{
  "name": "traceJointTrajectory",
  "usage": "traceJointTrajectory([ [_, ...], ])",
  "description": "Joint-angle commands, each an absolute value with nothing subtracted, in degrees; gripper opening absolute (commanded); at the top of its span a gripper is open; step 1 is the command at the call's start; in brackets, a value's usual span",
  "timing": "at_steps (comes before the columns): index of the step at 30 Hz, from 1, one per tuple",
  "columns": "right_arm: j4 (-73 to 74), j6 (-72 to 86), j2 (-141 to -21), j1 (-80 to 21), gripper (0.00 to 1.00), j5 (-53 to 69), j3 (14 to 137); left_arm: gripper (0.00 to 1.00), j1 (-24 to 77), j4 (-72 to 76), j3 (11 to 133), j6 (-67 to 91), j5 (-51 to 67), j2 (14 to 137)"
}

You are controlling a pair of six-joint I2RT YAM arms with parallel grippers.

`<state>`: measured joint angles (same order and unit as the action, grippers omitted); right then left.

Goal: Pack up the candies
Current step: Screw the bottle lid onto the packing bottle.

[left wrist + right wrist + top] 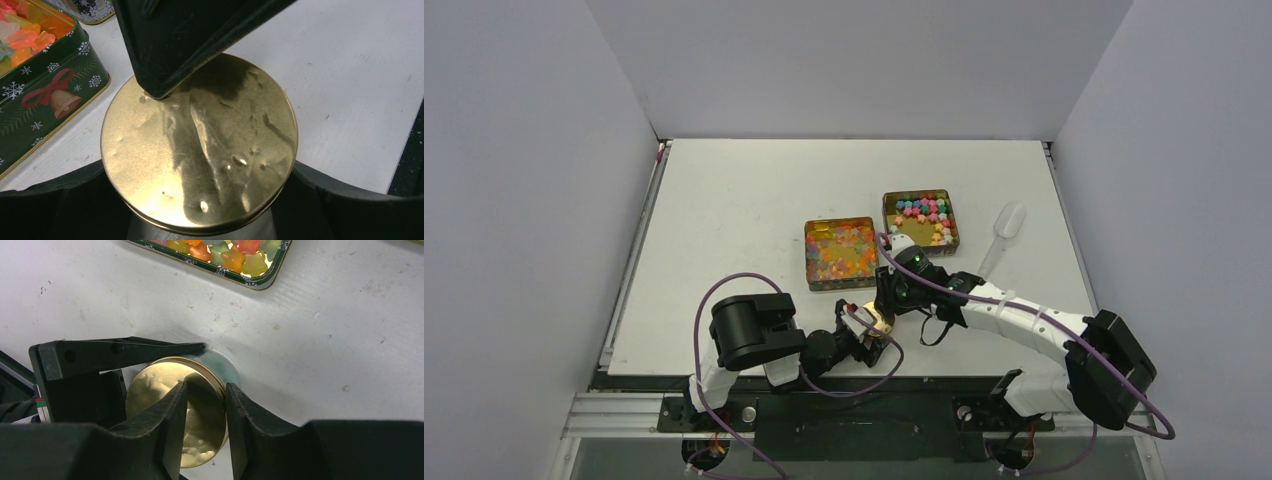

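Note:
A small clear jar [200,234] with a flat gold lid [877,322] stands near the table's front edge. My left gripper [869,338] is shut on the jar, with a finger [55,205] on each side below the lid [200,145]. My right gripper [206,405] comes down on the lid [160,390]; its jaws are a narrow gap apart, one on the lid's top, the other against the rim. Glossy orange and red candies [839,250] fill the left tin [809,258]. Opaque blue, green, pink and yellow candies [922,210] lie in the right tin [954,228].
A white plastic scoop [1005,227] lies to the right of the right tin. The green Christmas-patterned tin wall [50,95] stands close to the left of the jar. Grey walls enclose the table on three sides.

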<state>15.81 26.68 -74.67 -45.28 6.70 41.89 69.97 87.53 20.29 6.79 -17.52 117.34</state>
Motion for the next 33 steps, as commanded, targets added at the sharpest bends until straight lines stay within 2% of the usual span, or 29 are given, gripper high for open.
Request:
traceJointTrajectory([
  [1, 13.4, 26.3, -74.3, -44.9, 0.29, 7.8, 42.1, 0.30, 70.2, 94.5, 19.6, 8.5, -15.6, 120.5],
  [17, 12.9, 29.6, -68.0, -46.9, 0.25, 7.7, 33.6, 0.30, 70.2, 94.5, 19.6, 8.5, -16.6, 120.4],
  [33, 13.5, 37.8, -59.2, -55.7, 0.25, 2.2, 28.2, 0.30, 70.2, 94.5, 19.6, 8.5, -17.1, 120.6],
])
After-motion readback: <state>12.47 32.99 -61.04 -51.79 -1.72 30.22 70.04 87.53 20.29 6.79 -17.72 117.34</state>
